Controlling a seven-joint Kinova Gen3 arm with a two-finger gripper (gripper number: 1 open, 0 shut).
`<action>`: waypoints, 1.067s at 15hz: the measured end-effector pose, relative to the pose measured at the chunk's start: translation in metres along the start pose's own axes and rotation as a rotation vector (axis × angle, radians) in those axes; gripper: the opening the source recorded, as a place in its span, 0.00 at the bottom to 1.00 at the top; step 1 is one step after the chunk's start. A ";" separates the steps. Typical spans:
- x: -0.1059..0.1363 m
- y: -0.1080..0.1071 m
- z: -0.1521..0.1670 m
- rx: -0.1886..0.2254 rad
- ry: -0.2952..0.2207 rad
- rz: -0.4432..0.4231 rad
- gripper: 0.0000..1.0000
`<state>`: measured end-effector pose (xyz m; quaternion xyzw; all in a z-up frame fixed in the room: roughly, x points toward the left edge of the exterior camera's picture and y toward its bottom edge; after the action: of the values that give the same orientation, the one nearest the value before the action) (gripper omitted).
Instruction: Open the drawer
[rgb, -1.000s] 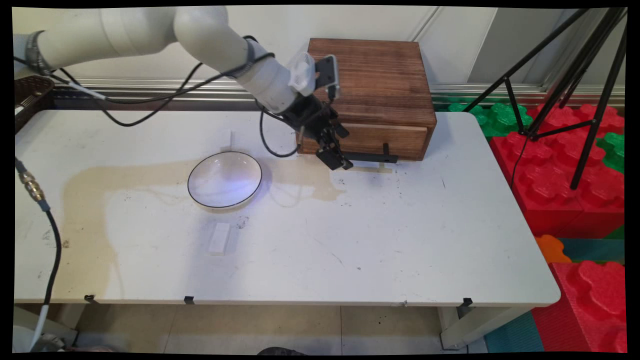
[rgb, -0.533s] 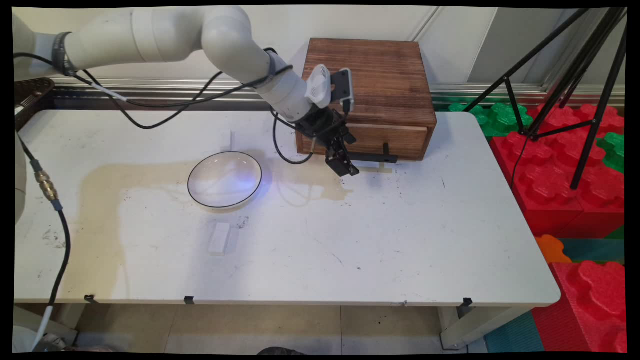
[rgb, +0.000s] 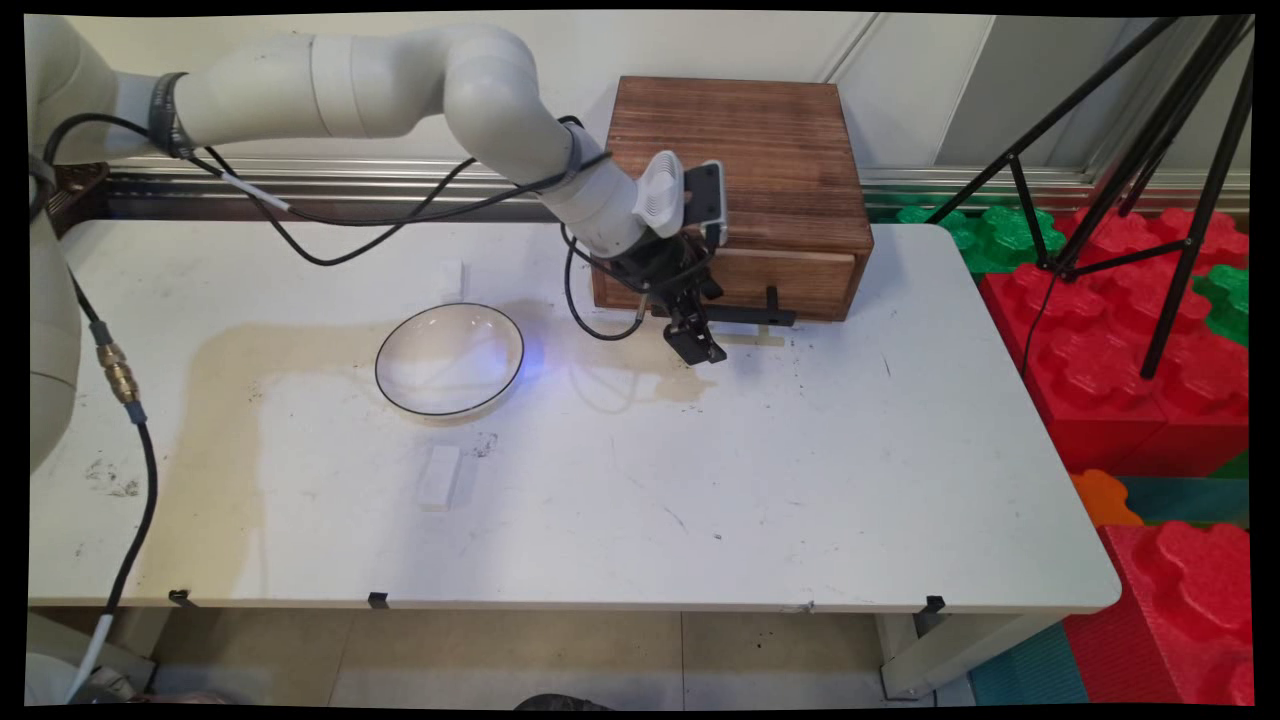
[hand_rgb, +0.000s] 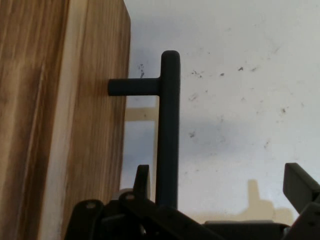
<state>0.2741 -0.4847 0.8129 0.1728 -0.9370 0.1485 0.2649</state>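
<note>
A brown wooden box (rgb: 740, 170) stands at the table's back, with a drawer (rgb: 790, 278) in its front face. A black bar handle (rgb: 745, 317) sticks out from the drawer low over the table. My gripper (rgb: 700, 345) hangs at the left end of that handle, pointing down, and is open. In the hand view the handle (hand_rgb: 168, 130) runs up between my fingers, close to the left fingertip (hand_rgb: 142, 180) and far from the right one (hand_rgb: 300, 185). The gripper (hand_rgb: 220, 192) holds nothing. The drawer's front (hand_rgb: 60, 120) fills the left of that view.
A white bowl with a dark rim (rgb: 449, 358) sits left of the gripper in the arm's tan shadow. A small white block (rgb: 438, 477) lies nearer the front. Black tripod legs (rgb: 1130, 150) and red foam blocks (rgb: 1130, 330) stand past the table's right edge.
The arm has swung right and a little lower along the box's front. The gripper stayed near the handle's left end.
</note>
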 end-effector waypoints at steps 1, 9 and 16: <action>0.000 0.000 0.002 0.000 -0.002 0.003 1.00; 0.003 0.000 0.017 0.003 -0.023 0.029 1.00; 0.004 0.006 0.022 -0.005 -0.030 0.046 1.00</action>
<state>0.2585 -0.4888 0.7960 0.1525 -0.9450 0.1495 0.2477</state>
